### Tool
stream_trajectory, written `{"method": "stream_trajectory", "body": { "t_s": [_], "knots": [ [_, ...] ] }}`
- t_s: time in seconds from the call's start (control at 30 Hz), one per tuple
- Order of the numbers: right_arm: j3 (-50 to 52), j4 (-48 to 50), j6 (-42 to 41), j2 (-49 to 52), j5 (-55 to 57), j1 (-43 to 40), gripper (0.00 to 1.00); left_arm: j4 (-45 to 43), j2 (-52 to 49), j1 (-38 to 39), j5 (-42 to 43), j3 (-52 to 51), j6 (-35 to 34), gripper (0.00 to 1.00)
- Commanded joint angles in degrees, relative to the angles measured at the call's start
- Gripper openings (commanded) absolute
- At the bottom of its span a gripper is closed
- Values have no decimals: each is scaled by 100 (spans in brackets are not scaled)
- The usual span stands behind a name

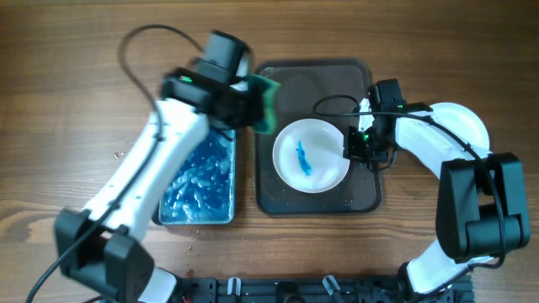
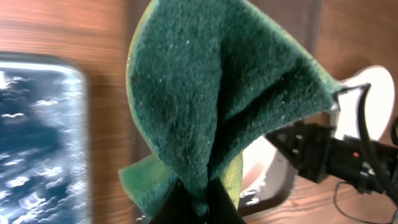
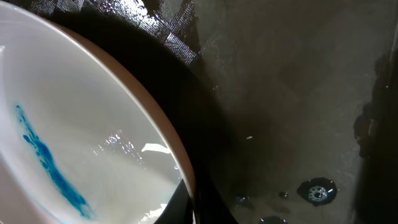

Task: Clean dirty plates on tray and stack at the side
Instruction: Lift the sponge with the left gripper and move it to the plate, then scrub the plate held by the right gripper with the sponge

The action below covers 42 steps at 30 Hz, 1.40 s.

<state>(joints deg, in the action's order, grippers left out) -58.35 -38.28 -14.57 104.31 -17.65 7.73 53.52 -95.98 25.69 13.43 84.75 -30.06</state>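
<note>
The plate (image 1: pixel 310 156) sat on the tray (image 1: pixel 278 198), blue smear (image 1: pixel 303 157) up, its right rim clamped by the right gripper (image 1: pixel 349 151). Farther back, the left gripper (image 1: pixel 251 105) pinched the sponge (image 1: pixel 268 101); it should press flat along the smear with the rim steadied.

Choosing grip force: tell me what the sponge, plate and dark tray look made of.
Sponge: fuzzy green scouring fibre over yellow foam, folding softly. Plate: white, glossy glints; ceramic or melamine, unclear. Tray: dark, wet sheen; probably plastic.
</note>
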Motion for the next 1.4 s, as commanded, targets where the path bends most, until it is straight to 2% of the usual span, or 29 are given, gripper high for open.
{"method": "stream_trajectory", "body": {
  "t_s": [0.0, 0.17, 0.33, 0.43, 0.53, 0.6, 0.7, 0.8, 1.03, 1.2, 1.37],
  "knots": [
    [61, -87, -199, 168, 695, -2, 4, -649, -579, 715, 133, -367, -824, 4],
    [63, -129, -199, 168, 695, -2, 4, -1233, -1329, 1134, 138, -380, -1368, 4],
    [63, -184, -199, 168, 695, -2, 4, -1311, -1917, 1163, 114, -382, -1513, 4],
    [61, -184, -199, 168, 695, -2, 4, -1036, -2116, 1126, -638, -382, -1255, 4],
    [63, -195, -199, 168, 695, -2, 4, -485, -2157, 1099, -2096, -380, -1172, 4],
    [61, -225, -192, 168, 695, -2, 4, -243, -2144, 1082, -2754, -369, -905, 4],
    [61, -227, -192, 168, 695, -2, 4, -111, -2144, 1078, -2927, -310, -435, 4],
    [61, -227, -197, 168, 695, -2, 4, -286, -2144, 1088, -2282, -293, -260, 4],
    [61, -227, -192, 168, 695, -2, 4, -1561, -2175, 1152, 693, -315, -249, 4],
    [63, -229, -192, 170, 695, -2, 4, -2107, -2424, 1390, 1355, -315, -651, 4],
    [63, -229, -197, 170, 693, 20, 4, -2129, -2739, 1648, 1943, -315, -645, 4]
  ]
}}
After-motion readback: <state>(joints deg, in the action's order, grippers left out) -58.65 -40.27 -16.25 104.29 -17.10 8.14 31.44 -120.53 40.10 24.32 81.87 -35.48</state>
